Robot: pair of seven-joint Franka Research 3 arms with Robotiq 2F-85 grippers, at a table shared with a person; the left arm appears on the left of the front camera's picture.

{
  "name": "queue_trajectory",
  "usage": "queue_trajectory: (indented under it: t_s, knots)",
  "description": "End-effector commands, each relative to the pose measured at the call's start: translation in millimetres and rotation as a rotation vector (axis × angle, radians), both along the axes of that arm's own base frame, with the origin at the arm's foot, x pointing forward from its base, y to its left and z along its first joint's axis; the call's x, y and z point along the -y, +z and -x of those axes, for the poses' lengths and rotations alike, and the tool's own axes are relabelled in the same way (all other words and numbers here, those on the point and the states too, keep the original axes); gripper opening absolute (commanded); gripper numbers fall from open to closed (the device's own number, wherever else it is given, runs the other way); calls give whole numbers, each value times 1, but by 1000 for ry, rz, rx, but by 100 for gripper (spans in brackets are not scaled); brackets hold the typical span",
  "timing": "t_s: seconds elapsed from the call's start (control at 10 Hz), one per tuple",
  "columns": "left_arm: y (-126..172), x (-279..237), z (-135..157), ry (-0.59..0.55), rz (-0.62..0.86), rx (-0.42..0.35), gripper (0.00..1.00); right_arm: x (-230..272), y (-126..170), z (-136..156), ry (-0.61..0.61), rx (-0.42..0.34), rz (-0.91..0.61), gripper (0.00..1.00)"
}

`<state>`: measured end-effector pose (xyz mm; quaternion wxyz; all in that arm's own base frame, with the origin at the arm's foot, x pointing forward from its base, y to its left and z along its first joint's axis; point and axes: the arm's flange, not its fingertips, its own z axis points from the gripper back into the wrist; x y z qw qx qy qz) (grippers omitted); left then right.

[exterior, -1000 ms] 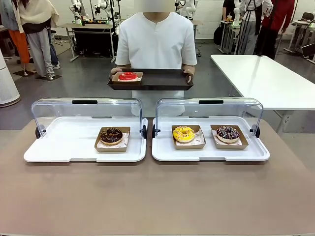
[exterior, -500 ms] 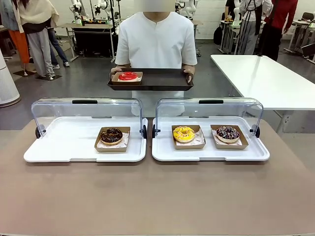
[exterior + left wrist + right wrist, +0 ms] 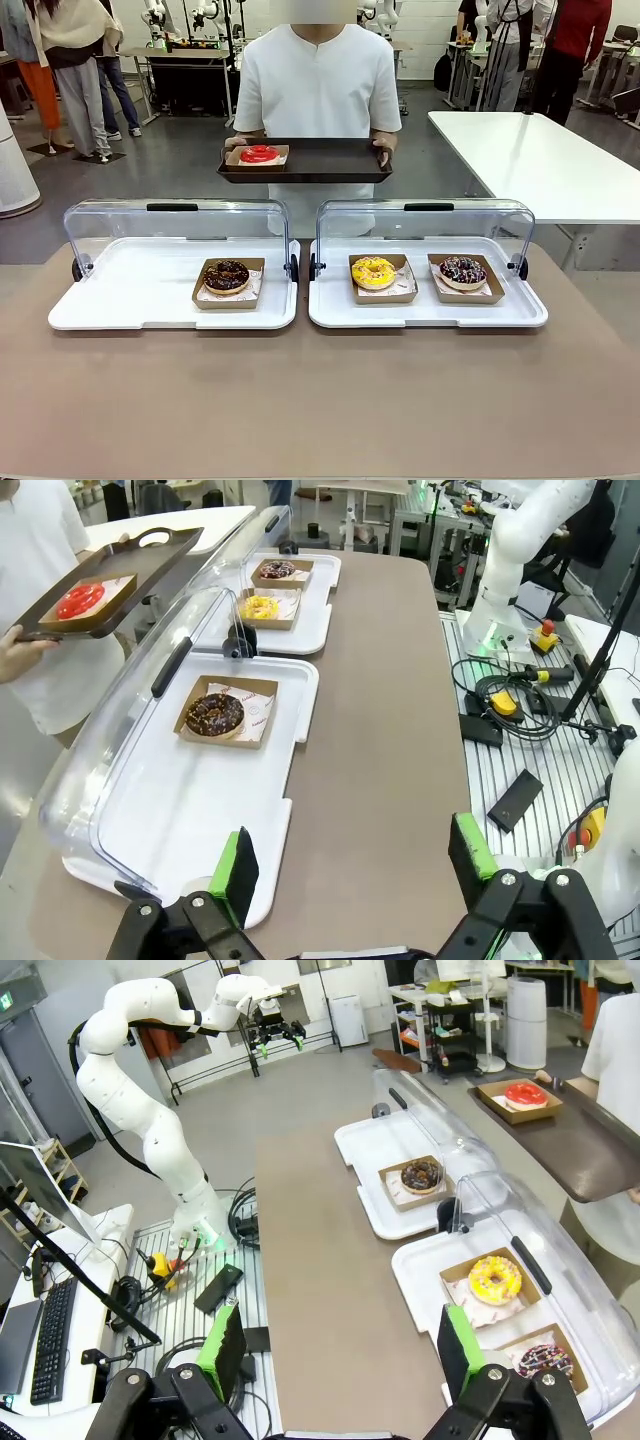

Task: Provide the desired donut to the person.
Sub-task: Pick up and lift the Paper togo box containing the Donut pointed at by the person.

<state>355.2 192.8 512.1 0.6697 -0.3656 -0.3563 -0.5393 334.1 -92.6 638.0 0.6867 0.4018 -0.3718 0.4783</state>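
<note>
The person (image 3: 318, 80) in a white shirt stands across the table holding a dark tray (image 3: 330, 162) with both hands. On its left end a red-glazed donut (image 3: 260, 154) rests in a cardboard holder. A chocolate donut (image 3: 227, 275) lies in the left white case (image 3: 120, 300). The right case (image 3: 420, 312) holds a yellow donut (image 3: 373, 271) and a dark sprinkled donut (image 3: 462, 270). My left gripper (image 3: 355, 858) hangs open above the table's near-left end, well short of the chocolate donut (image 3: 214, 713). My right gripper (image 3: 340, 1342) is open too, high over the table's right end with nothing between its fingers.
Both cases have their clear lids (image 3: 175, 225) tipped up at the back. A white table (image 3: 545, 160) stands to the right behind. Cables and an emergency stop (image 3: 543, 637) lie beside the table. The brown tabletop (image 3: 320, 400) in front of the cases is bare.
The person's tray has lifted very slightly. People in the background have shifted. The donuts in the cases have not moved.
</note>
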Motion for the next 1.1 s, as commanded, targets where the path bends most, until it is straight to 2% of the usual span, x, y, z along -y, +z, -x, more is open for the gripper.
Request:
queue_trajectory:
  t_s: [0.0,1.0]
  knots:
    - [0,-1,0,1,14,7,100,0,0,1,7,0,-2,100]
    - [0,-1,0,1,14,7,100,0,0,1,7,0,-2,100]
